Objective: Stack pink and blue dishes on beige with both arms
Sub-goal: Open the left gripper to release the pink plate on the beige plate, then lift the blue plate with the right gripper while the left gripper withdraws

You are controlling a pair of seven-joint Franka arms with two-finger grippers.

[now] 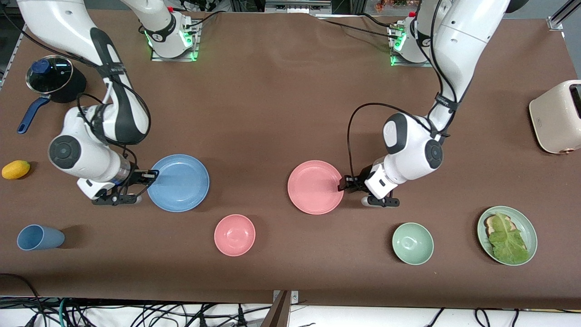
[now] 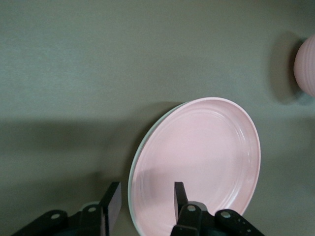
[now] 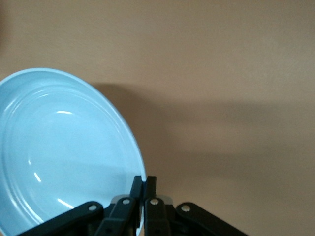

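1. Right claw [image 1: 147, 174] is pinched together on the blue plate [image 1: 179, 181], gripping the rim at the plate's 9 o'clock in the front view. The plate is held up off the worktop [image 1: 272, 104].
2. Left claw [image 1: 343, 184] stands apart, straddling the rim of the pink plate [image 1: 313, 186] at its 3 o'clock, not clamped.
3. A pale rim [image 2: 133, 172] peeks from under the pink plate, probably the beige plate.
4. Step in hand, by my reading: carry blue onto pink.
5. Do it well: clear the left claw first, keep blue level, centre it over pink, lower flat before letting go.
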